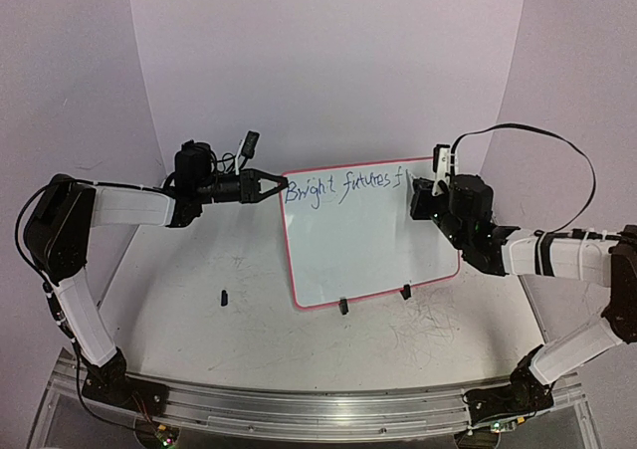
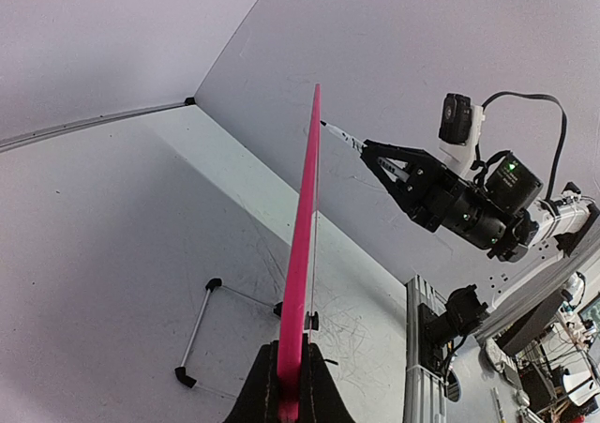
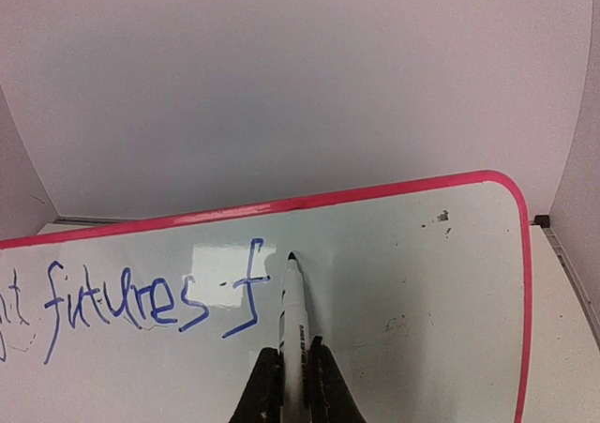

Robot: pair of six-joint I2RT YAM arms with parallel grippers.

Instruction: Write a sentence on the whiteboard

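Left gripper (image 1: 267, 186) is clamped tight on the left rim of the whiteboard (image 1: 368, 255) — the board stands tilted on its black feet (image 1: 342, 307) on the table (image 1: 179, 300). The sentence (image 1: 343, 187) along the top reads "Bright futures f". Right gripper (image 1: 426, 200) pinches a marker (image 3: 293, 310) — tip at the board, just right of that "f".

Red-rimmed whiteboard (image 1: 373, 250), blue sentence (image 1: 343, 187) "Bright futures f" along its top, left jaws on its corner.
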